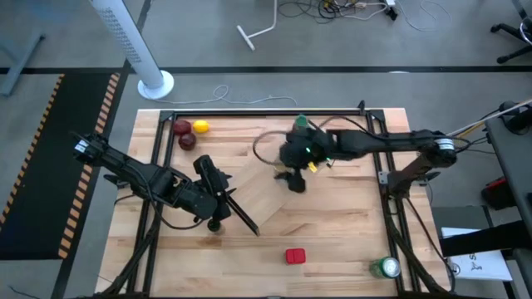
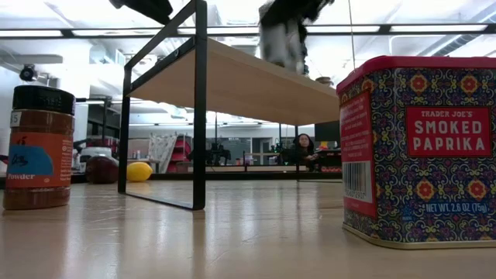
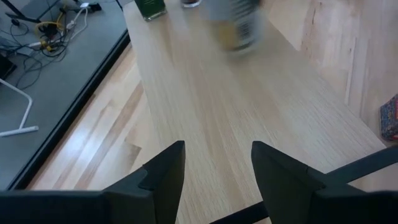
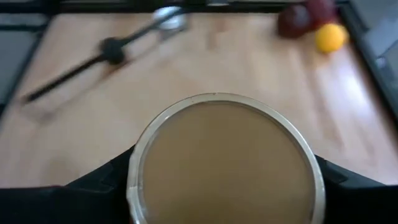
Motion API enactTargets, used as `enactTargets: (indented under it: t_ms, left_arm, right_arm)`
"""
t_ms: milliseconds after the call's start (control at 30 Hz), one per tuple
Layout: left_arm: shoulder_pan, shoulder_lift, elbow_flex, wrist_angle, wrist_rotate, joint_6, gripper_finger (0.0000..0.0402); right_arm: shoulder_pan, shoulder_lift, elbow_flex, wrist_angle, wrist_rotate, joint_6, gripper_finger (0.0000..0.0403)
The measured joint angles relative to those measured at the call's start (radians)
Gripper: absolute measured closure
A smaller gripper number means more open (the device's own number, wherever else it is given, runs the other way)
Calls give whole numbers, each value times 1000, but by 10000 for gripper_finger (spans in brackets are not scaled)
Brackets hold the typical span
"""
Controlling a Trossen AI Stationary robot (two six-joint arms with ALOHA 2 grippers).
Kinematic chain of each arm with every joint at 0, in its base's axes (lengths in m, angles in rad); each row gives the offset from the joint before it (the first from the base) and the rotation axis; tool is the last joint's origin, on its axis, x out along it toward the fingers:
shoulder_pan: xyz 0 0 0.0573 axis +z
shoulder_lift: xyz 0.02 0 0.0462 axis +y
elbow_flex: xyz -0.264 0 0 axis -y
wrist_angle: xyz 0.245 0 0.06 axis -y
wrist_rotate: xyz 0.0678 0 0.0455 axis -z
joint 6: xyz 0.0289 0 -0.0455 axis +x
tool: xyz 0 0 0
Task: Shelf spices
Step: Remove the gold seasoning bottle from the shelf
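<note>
The shelf (image 1: 274, 195) is a pale board on black rails, standing in the middle of the table. My right gripper (image 1: 296, 176) is over it, shut on the tan cylindrical jar (image 4: 224, 165), which also shows blurred above the board in the low view (image 2: 282, 43). My left gripper (image 3: 214, 177) is open over the shelf's left end, touching nothing. The green-lidded jar (image 1: 301, 123) stands on the shelf's far part. The red boxy jar (image 1: 295, 256) and the black-lidded jar (image 2: 39, 147) stand on the tabletop near the front. My right gripper holds the tan jar by the sides of its upper end (image 4: 140, 186), pinched between the two fingers. The fingers come from above, slanting about halfway between straight down and level, and the jar hangs upright below them over the shelf board. Whether its base touches the board I cannot tell.
Red and yellow fruits (image 1: 189, 133) lie at the far left of the table. A green drink can (image 1: 386, 267) stands at the near right corner. A black frame (image 1: 382, 166) runs around the tabletop. Bare board (image 3: 249, 106) lies ahead of my left gripper.
</note>
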Motion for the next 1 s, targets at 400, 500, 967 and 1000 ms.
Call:
enactTargets:
  t_ms: [400,500,967,1000]
  left_arm:
    - [-1,0,0,2,31,-21,230]
    - [-1,0,0,4,46,-22,234]
    - [-1,0,0,28,46,-13,226]
    - [-1,0,0,33,46,-8,226]
  right_arm:
    - [445,-84,-79,-83,281,173,147]
    - [516,-77,-147,-20,354,237,147]
    - [538,-64,-559,499,381,398,147]
    - [536,-57,-576,547,381,399,147]
